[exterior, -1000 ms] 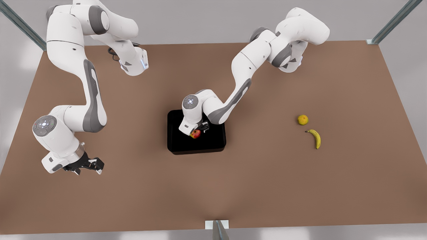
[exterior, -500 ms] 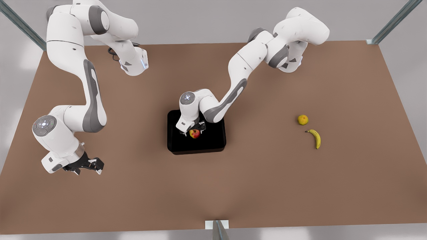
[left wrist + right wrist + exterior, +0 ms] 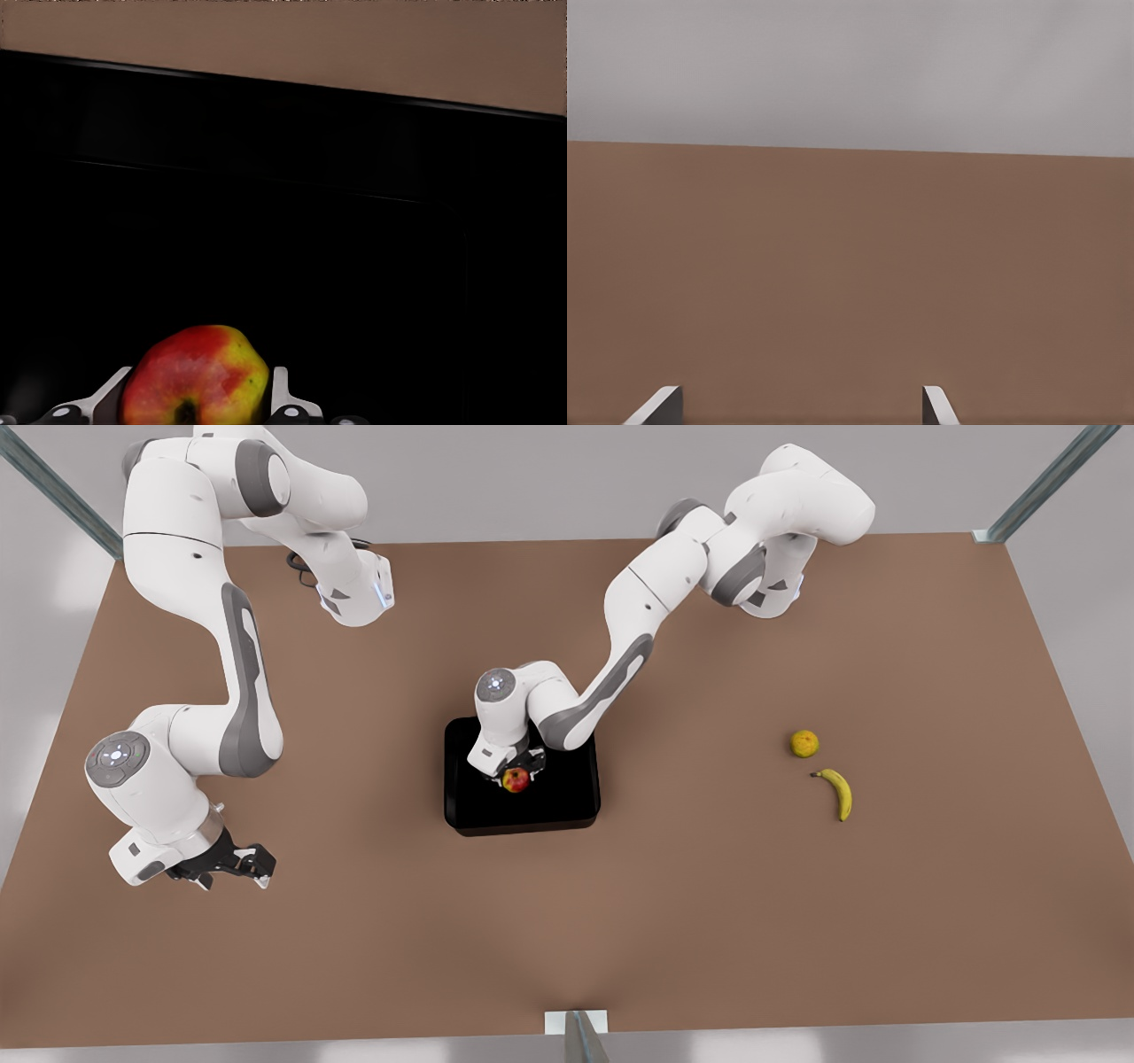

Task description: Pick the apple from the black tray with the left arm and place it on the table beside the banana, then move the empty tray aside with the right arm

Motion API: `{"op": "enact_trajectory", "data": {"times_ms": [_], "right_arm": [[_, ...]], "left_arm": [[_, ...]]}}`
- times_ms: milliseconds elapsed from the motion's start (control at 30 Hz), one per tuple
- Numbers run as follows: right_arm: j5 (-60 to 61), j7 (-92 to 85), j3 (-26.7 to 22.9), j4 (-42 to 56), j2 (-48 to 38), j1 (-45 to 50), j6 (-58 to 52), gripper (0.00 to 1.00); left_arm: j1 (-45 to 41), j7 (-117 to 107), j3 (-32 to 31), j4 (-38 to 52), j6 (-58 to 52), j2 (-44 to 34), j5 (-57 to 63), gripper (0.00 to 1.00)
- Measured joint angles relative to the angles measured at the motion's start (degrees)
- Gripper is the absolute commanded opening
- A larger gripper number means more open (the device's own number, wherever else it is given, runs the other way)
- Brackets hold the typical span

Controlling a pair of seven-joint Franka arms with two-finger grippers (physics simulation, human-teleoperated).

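Note:
The red apple with a yellow patch [image 3: 515, 780] [image 3: 195, 379] rests inside the glossy black tray [image 3: 567, 797] [image 3: 266, 177] near the table's middle. My left gripper [image 3: 516, 772] [image 3: 202, 376] reaches down into the tray, shut on the apple with one finger against each side. The banana [image 3: 840, 791] lies on the brown table [image 3: 709, 886] toward the front view's right. My right gripper [image 3: 239, 865] [image 3: 802, 390] waits low over the table at the front view's left, open with nothing between its fingers.
A round bumpy yellow fruit [image 3: 804, 743] sits just behind the banana. Metal frame posts [image 3: 1045, 483] stand at the table's corners, and another post [image 3: 580, 1036] is at the middle of the near edge. Bare tabletop lies between tray and banana.
The left wrist has straightened up and shifted slightly toward the front view's left over the apple, settling around it. The right arm has not moved.

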Motion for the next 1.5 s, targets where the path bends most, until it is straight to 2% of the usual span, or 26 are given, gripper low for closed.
{"op": "enact_trajectory", "data": {"times_ms": [167,333,400,467,533,700,767,833,900,967,1000,1067,1100,1167,1267,1367,1500], "right_arm": [[0.0,0.0,0.0,0.0,0.0,0.0,0.02,1.0],[0.0,0.01,-0.01,0.0,0.0,0.0,0.02,1.0],[0.0,0.01,0.0,0.0,0.0,0.0,0.03,1.0],[0.0,0.01,0.04,0.0,0.0,0.0,0.02,1.0],[0.0,0.01,0.05,0.0,0.0,0.0,0.02,1.0],[-0.19,0.03,0.42,-0.56,-1.3,1.21,-2.74,1.0],[-0.34,0.02,0.78,-0.25,-7.82,3.3,-10.02,1.0],[-0.32,0.03,2.63,4.84,-11.8,4.34,-19.63,1.0],[0.05,1.34,5.84,7.51,-12.77,6.83,-27.57,1.0],[2.72,4.21,8.68,8.26,-12.16,12.55,-32.78,1.0],[4.66,5.94,9.36,8.39,-11.38,13.87,-34.5,1.0],[7.27,9.55,10.07,5.95,-10.42,14.53,-36.16,0.93],[8.16,11.28,10.17,3.09,-10.58,14.58,-36.18,1.0],[9.48,14.53,10.16,-4.88,-11.48,14.35,-34.21,1.0],[12.12,19.15,10.87,-8.41,-11.26,14.39,-31.29,1.0],[13.12,23.09,11.77,-8.89,-7.55,14.57,-27.99,1.0],[12.67,27.26,11.81,-8.96,-3.27,14.1,-24.01,1.0]], "left_arm": [[0.71,0.57,-1.96,-0.23,-6.54,-4.61,-0.39,0.79],[5.19,2.75,-2.38,-6.22,-14.71,-14.68,-2.82,0.79],[8.58,4.41,-2.39,-15.57,-16.22,-21.26,-3.28,0.79],[12.64,6.65,-2.33,-29.6,-15.08,-29.67,-3.5,0.79],[16.83,9.49,-2.25,-38.56,-13.3,-34.35,-3.46,0.79],[28.44,17.52,-1.95,-57.97,-2.26,-40.39,-0.95,0.79],[32.94,21.1,-1.88,-62.0,2.85,-40.35,1.18,0.79],[36.8,24.59,-1.86,-64.9,7.86,-39.09,3.77,0.79],[38.78,27.73,-1.85,-66.17,11.83,-38.15,5.97,0.79],[39.89,30.56,-1.86,-66.82,14.69,-37.89,8.01,1.0],[40.1,31.86,-1.86,-66.91,15.77,-37.92,8.69,1.0],[40.83,34.22,-1.86,-66.68,17.25,-38.87,9.46,1.0],[41.19,35.31,-1.82,-65.93,17.08,-40.16,9.55,1.0],[41.45,37.68,-1.97,-57.09,11.53,-45.67,5.29,1.0],[44.2,42.25,-0.95,-37.95,-2.69,-49.65,-6.33,1.0],[48.39,47.31,3.11,-33.71,-11.96,-53.28,-14.47,1.0],[50.54,53.05,5.92,-32.92,-16.83,-50.83,-17.47,1.0]]}}
